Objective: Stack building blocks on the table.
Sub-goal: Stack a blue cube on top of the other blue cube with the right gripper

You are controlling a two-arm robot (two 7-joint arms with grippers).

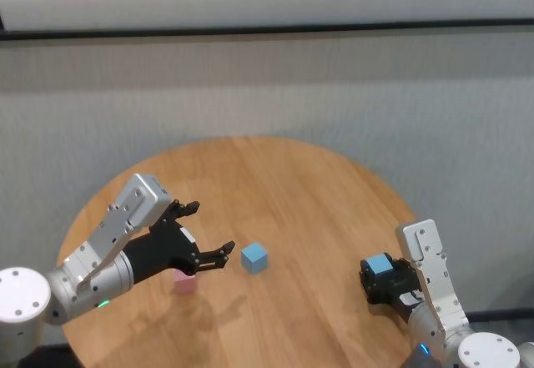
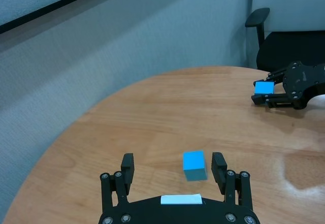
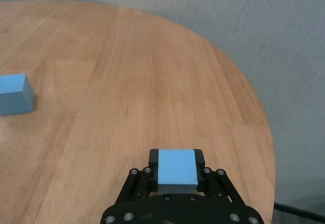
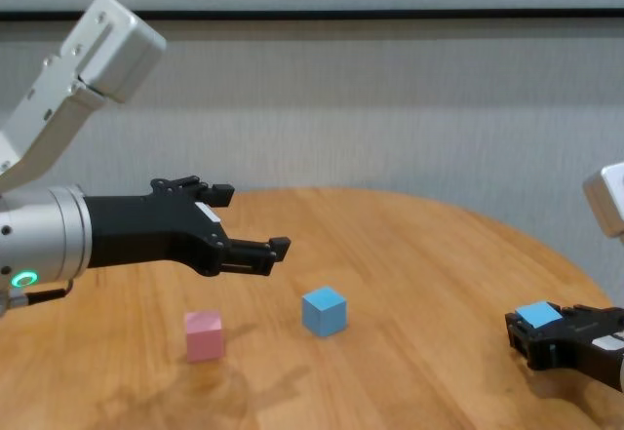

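Three cubes are in play on the counter. One light blue cube sits at about 4 o'clock on the round top, near the edge, and my right claw is clamped on it. The second blue cube rests free near the centre. The pink cube stands at about 8 o'clock from it, a little apart.

My left claw hangs above the pink cube with its jaws wide apart, holding nothing.

I judge the step in hand is to lift the gripped cube and carry it to the stack place. To do it well I would raise it straight up first, so that it does not drag on the wood, then bring it level over the target cube and lower it slowly with the edges aligned. The left arm is close to both free cubes, so I should keep the paths separate.

From the head the pink cube is half hidden by the left claw; the chest view shows it fully. The right wrist view best shows the cube seated squarely between the fingers.
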